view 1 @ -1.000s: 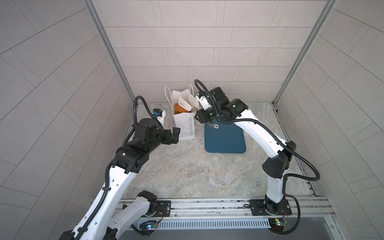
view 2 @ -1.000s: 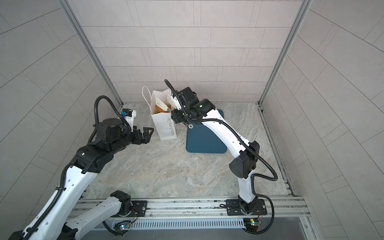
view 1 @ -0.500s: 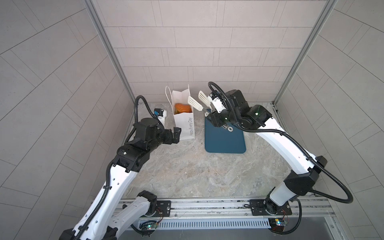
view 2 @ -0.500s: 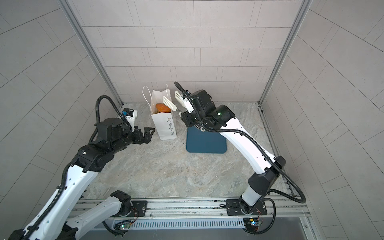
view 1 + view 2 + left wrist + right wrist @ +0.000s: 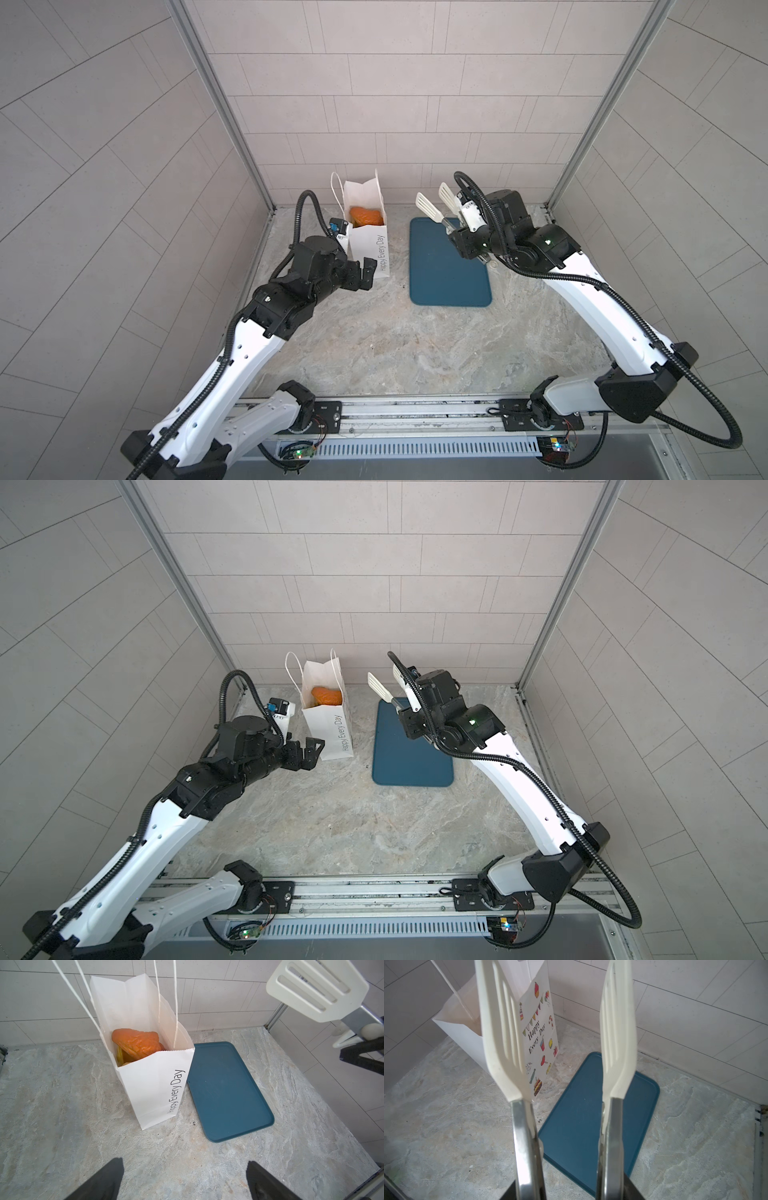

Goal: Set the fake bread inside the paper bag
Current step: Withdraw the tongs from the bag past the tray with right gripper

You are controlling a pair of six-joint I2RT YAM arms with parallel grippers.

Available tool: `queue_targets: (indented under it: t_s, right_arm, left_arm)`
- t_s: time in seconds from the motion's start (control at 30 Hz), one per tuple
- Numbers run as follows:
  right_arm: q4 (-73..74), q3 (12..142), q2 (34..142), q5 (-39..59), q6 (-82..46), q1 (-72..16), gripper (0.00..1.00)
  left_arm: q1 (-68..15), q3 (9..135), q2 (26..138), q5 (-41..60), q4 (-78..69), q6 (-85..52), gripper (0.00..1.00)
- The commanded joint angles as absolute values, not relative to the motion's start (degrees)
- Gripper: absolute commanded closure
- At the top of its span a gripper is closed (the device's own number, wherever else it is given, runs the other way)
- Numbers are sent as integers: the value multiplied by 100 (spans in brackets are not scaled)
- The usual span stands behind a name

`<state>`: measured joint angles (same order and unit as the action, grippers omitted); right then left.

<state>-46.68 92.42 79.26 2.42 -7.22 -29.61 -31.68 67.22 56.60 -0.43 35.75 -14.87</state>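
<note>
Left gripper (image 5: pixel 185 1182): jaws spread wide, nothing between them. It hovers above the tabletop, near the paper bag (image 5: pixel 153 1088) on the lettered side, not touching it.

Right gripper (image 5: pixel 461 239): jaws clamped on the metal arms of the white slotted tongs (image 5: pixel 502 1043). The tong blades stand apart with nothing pinched between them. They are raised, off to the bag's side and clear of it, with the blades angled toward the bag.

The bag is upright on the marble-look tabletop (image 5: pixel 374 340), mouth open, cord handles up. The fake bread (image 5: pixel 136 1043) is inside the bag — an orange-brown piece on top, just below the rim, with a yellow piece partly showing under it. I can't tell how many pieces lie deeper.

The dark teal tray (image 5: pixel 449 266) lies flat just beside the bag, on the right arm's side — whether its edge touches the bag I can't tell.
</note>
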Motion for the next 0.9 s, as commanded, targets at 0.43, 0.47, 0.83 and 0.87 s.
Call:
queue_targets:
  t_s: [0.43, 0.47, 0.83, 0.87]
  right_arm:
    - [-4243, 7184, 7287, -1017, -923, -2007, 45]
    - [-4229, 7106, 7298, -1066, -923, -1974, 45]
    - [-4126, 6472, 7545, -1448, -1302, -1590, 45]
    - [-4107, 6421, 7556, -1480, -1352, -1553, 45]
  left_arm:
    - [-3674, 6792, 5957, -363, 3210, -1396, 0]
    - [-3704, 6777, 5975, -352, 3172, -1404, 0]
    - [-4112, 6538, 6324, -171, 2639, -1661, 0]
    - [-4153, 6509, 6357, -167, 2584, -1685, 0]
